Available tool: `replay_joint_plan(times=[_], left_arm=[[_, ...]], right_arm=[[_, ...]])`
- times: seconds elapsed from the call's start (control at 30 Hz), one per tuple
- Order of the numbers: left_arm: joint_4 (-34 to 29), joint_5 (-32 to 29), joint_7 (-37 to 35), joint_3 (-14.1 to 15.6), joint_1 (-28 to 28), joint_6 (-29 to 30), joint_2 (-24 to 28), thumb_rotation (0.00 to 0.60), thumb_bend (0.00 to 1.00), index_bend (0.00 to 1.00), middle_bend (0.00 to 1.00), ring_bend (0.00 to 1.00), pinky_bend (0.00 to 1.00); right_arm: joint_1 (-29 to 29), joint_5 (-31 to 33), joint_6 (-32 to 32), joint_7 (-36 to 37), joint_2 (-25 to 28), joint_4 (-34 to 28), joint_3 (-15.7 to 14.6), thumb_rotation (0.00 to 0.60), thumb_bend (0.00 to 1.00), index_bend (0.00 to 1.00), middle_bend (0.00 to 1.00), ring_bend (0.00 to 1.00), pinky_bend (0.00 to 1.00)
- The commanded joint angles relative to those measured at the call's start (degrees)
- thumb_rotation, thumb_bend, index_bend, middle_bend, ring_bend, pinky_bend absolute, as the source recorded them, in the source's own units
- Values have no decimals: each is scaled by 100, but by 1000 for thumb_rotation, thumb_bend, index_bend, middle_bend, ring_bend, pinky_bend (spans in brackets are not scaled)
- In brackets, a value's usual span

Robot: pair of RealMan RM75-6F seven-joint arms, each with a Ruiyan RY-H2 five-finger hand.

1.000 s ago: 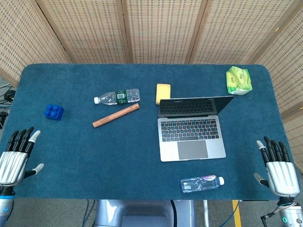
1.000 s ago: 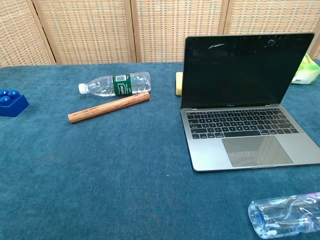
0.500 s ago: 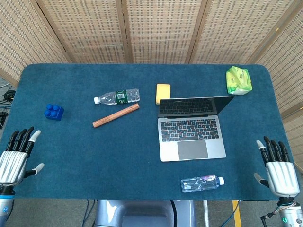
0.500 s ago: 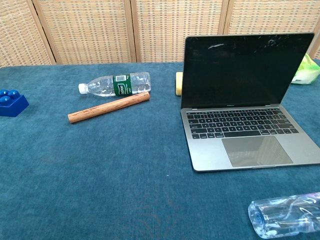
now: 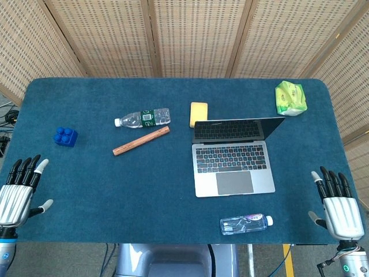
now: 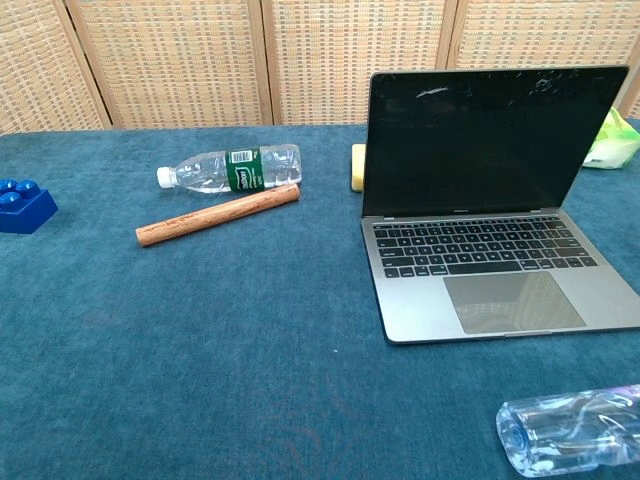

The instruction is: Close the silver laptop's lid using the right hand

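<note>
Resting empty, fingers spread, right hand (image 5: 343, 212) at table's near right corner; left hand (image 5: 16, 196) likewise empty; reach toward open silver laptop (image 5: 233, 154) need not cross clear plastic bottle (image 5: 246, 223) lying in front of it

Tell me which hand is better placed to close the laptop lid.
The right hand. It rests open at the table's right edge, on the silver laptop side; the left hand sits at the far left edge.

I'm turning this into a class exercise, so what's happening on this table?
Nothing is being handled yet. The laptop sits open, lid upright, on the table. The right hand and left hand rest open at the near corners, away from it. The lid is not yet closed.
</note>
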Motion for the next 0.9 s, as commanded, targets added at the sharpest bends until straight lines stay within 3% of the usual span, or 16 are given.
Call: replay_joint_plan(times=[0.03, 0.1, 0.13, 0.2, 0.27, 0.33, 0.4, 0.5, 0.63, 0.9], left_arm=[[-9, 4, -16, -5, 9, 23, 9, 600, 62, 0, 0, 0, 0], [-11, -8, -30, -13, 16, 35, 16, 600, 62, 0, 0, 0, 0], [-9, -23, -42, -18, 16, 28, 18, 600, 62, 0, 0, 0, 0], [-3, -42, -49, -19, 12, 5, 21, 600, 62, 0, 0, 0, 0], [1, -51, -51, -18, 8, -12, 16, 600, 62, 0, 0, 0, 0], [-1, -43, -54, -18, -1, -21, 16, 600, 62, 0, 0, 0, 0], [3, -34, -55, -15, -2, -20, 14, 600, 63, 0, 0, 0, 0], [6, -32, -55, -11, -6, -33, 11, 600, 63, 0, 0, 0, 0], [-6, -15, -44, 0, -12, -45, 12, 600, 63, 0, 0, 0, 0], [0, 7, -46, 15, -27, -73, -2, 600, 63, 0, 0, 0, 0]], right_arm=[[12, -57, 56, 66, -9, 1, 25, 600, 0, 0, 0, 0, 0], [14, -91, 103, 101, -26, 18, 44, 600, 62, 0, 0, 0, 0], [28, -120, 155, 148, -48, 31, 85, 600, 169, 0, 0, 0, 0], [57, -176, 258, 248, -108, 88, 159, 600, 454, 0, 0, 0, 0], [107, -234, 330, 333, -170, 169, 236, 600, 812, 0, 0, 0, 0], [189, -271, 378, 405, -245, 274, 342, 600, 977, 0, 0, 0, 3], [306, -280, 382, 451, -312, 383, 475, 600, 1000, 14, 10, 0, 27], [493, -239, 327, 502, -374, 466, 676, 600, 1000, 93, 106, 18, 66], [763, -73, 215, 313, -367, 372, 1011, 600, 1000, 195, 232, 126, 156], [1265, 74, -58, -380, -208, 29, 1483, 600, 1000, 199, 233, 139, 170]])
